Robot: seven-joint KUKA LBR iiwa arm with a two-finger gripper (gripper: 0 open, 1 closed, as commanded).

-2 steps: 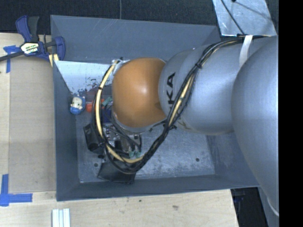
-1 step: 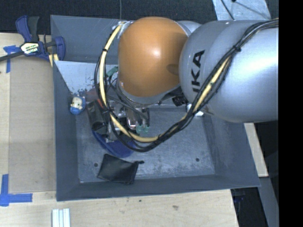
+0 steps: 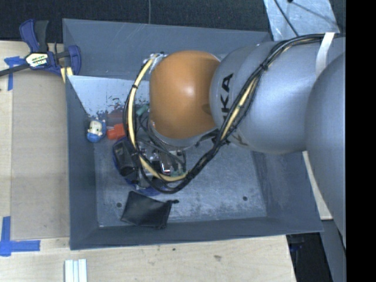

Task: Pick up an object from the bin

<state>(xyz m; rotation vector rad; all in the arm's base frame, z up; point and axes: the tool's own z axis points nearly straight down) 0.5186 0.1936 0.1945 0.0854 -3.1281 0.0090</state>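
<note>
As the camera view looks down: the arm point(image 3: 276, 98) comes in over the bin's right edge.
Bin point(image 3: 235, 198): grey metal, with a worn, speckled floor.
Orange cover point(image 3: 179, 93): rounded, on the wrist, above the left-centre of the floor.
Cables point(image 3: 241, 107): yellow and black, running along the arm and looping under the cover.
Gripper point(image 3: 154, 164): low beneath the cover, at the floor's left-centre, amid the small heap.
Gripper opening: cannot be told, as the cover and cables hide it.
Dark blue-black thing point(image 3: 124, 157): just beside the gripper, on its left, and nearest to it.
Orange-red thing point(image 3: 116, 131): near the gripper, toward the far-left corner.
Blue-and-white figure point(image 3: 95, 130): small, just left of the orange-red thing, close to the left wall.
Black flat pouch point(image 3: 145, 210): crumpled, by the near edge, apart from the gripper.
Pale sheet point(image 3: 97, 93): lying in the far-left corner.
</note>
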